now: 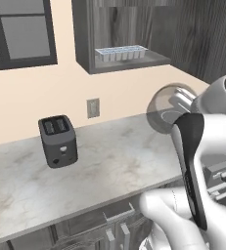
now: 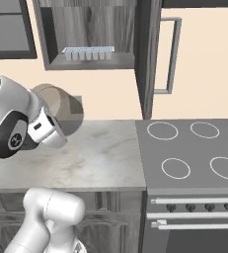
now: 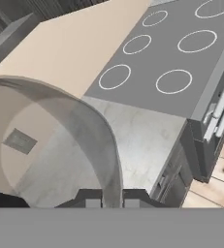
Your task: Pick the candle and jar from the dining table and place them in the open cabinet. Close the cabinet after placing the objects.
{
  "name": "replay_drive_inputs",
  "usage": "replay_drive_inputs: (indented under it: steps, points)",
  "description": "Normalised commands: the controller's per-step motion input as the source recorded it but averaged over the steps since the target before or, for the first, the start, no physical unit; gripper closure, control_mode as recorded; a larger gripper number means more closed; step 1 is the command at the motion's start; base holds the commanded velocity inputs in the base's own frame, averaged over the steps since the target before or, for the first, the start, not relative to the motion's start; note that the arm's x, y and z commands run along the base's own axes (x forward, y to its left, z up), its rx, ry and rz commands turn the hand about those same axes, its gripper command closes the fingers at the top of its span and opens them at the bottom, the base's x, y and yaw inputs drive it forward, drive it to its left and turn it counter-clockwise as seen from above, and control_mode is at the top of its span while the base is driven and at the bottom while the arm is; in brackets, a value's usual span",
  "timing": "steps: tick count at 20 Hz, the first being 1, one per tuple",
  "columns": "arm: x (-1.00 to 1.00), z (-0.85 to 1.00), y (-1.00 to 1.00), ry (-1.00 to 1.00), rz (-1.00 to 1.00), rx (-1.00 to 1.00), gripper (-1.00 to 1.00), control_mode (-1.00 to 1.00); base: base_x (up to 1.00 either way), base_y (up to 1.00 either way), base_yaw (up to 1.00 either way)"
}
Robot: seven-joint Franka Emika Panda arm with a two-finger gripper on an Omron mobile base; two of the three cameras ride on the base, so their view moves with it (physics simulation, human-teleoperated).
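Now jar (image 3: 50, 145) clamped between jaws.

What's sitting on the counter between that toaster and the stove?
Nothing rests there; bare marble counter runs from toaster to stove. The gripper-held jar hangs above it, in both base views.

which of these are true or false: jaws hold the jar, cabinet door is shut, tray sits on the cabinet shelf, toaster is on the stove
The jaws hold the jar: true, they are shut on its rim.
The cabinet door is shut: false, it stands open.
A ridged tray sits on the cabinet shelf: true.
The toaster stands on the stove: false, it stands on the marble counter.
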Motion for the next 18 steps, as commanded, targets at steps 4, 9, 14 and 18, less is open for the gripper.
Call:
replay_drive_inputs:
  steps: [4, 9, 14, 18]
  points:
    - [0.00, 0.18, 0.00, -0.09, 0.00, 0.00, 1.00, -1.00, 0.00, 0.00, 0.00]
    - [0.00, 0.37, 0.00, -0.03, 0.00, 0.01, 1.00, -1.00, 0.00, 0.00, 0.00]
    - [0.01, 0.46, 0.00, 0.00, 0.00, 0.00, 1.00, -1.00, 0.00, 0.00, 0.00]
    - [0.04, 0.38, 0.00, 0.00, 0.00, 0.00, 1.00, -1.00, 0.00, 0.00, 0.00]
